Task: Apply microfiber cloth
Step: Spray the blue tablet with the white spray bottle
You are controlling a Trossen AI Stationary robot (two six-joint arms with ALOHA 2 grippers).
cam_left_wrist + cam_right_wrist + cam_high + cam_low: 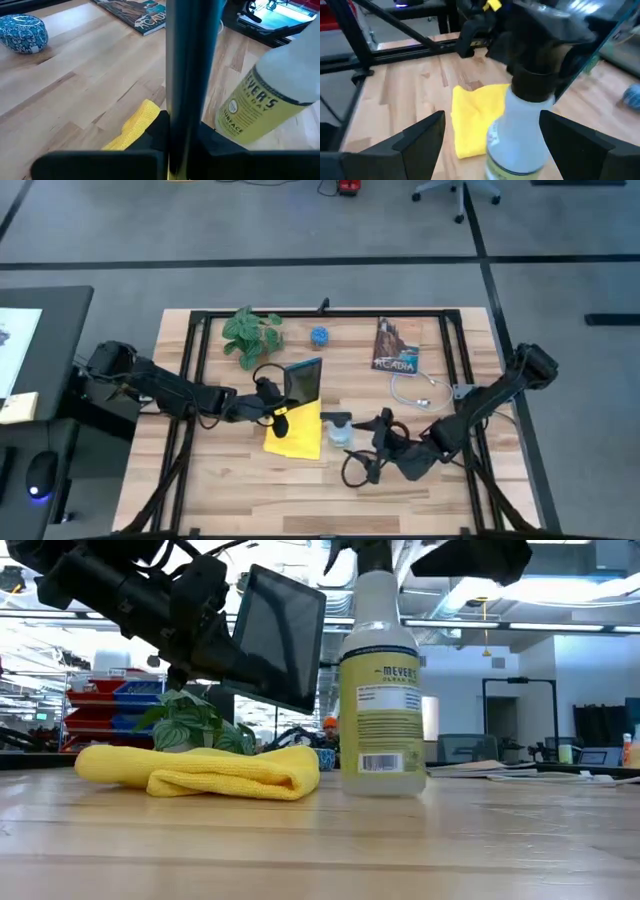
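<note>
While left gripper (272,402) grips tablet (303,382) upright, microfiber cloth (296,432) lies folded on surface (240,480), unapplied; right gripper (372,448) spread near spray bottle (339,429).

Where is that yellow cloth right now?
In the high view the microfiber cloth lies folded on the table near its middle, under the raised tablet and left of the spray bottle.

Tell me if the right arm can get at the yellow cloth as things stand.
Probably not directly. The right end effector is open and faces the microfiber cloth, but the spray bottle stands between them. The left end effector holds the tablet tilted above the cloth, crowding it.
</note>
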